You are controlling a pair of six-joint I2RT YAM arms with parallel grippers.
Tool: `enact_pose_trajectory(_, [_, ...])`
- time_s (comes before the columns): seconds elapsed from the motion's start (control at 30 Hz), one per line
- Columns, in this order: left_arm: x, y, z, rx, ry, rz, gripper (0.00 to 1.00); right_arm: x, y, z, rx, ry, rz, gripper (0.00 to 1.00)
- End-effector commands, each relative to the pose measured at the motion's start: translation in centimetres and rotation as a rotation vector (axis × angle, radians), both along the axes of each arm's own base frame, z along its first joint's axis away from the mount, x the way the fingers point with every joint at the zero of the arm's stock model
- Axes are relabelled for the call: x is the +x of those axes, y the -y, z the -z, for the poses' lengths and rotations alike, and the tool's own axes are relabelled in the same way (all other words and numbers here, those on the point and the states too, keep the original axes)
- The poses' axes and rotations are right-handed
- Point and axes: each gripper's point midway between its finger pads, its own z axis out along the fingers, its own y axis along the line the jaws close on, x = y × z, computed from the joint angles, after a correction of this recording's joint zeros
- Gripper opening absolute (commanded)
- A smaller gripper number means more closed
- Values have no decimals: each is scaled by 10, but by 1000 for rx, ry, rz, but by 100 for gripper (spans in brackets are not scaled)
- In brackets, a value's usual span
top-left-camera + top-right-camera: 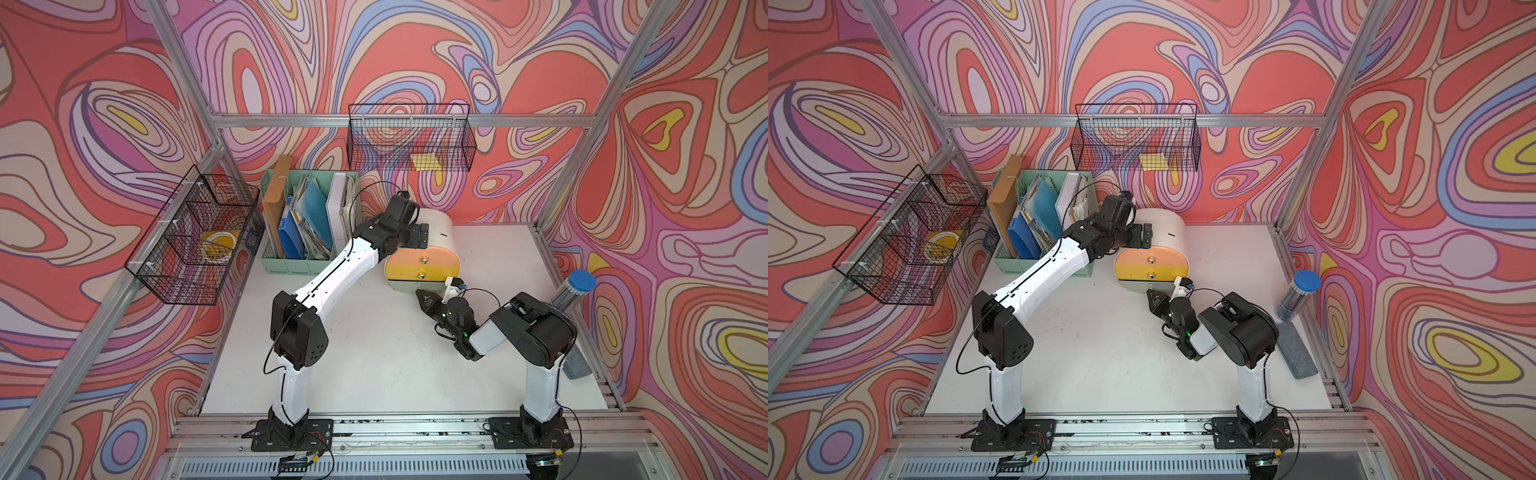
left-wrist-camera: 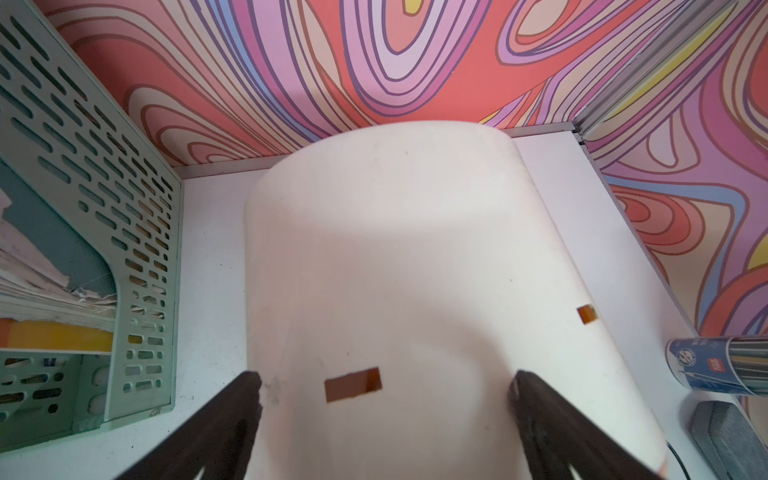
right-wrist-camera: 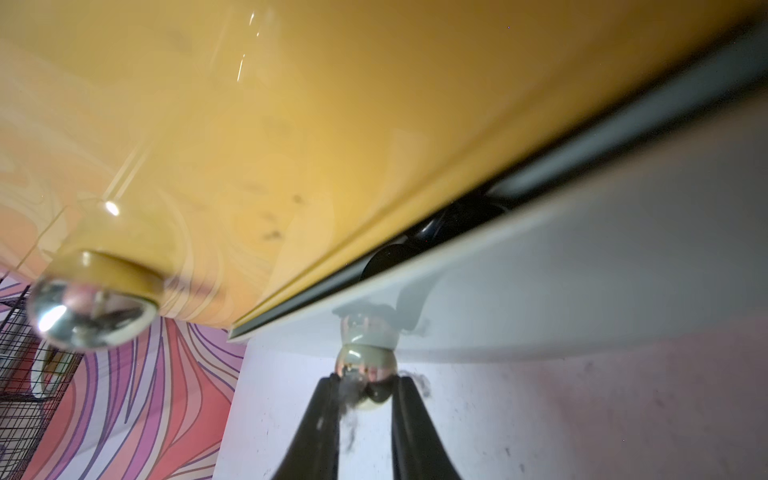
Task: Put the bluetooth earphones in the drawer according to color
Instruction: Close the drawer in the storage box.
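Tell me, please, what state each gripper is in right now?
Left gripper: open, jaws spread wide over the top of the white chest.
Right gripper: closed on the bottom drawer's knob.

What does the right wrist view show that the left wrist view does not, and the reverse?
Only the right wrist view: the yellow drawer front with the middle knob, the grey-green front, the bottom knob pinched between the right fingers, and a dark gap between the two fronts. Only the left wrist view: the drawer chest's white barrel top between the spread left fingers, the mint file holder, a pen tube. Both: parts of that chest, the white table, the patterned wall.
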Motion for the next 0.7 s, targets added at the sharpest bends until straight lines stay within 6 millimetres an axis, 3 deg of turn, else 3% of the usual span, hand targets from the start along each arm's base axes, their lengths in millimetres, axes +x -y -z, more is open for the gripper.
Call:
enact_pose_trajectory(0.0, [-25,-10,46,94,-157,31,98,10,-3,-6,29,12,6,22])
enact_pose_trajectory(0.17, [-30,-8,42,65,-162,41,98,11,-1,-3,22,-15,14,22])
enact_pose_trajectory(0.4, [-35,-11,25,35,-136,37,98,1,20,-1,-51,-63,80,23])
enact_pose_trajectory(0.67, [-35,-17,17,39,-118,20,98,14,11,-2,-22,-50,80,24])
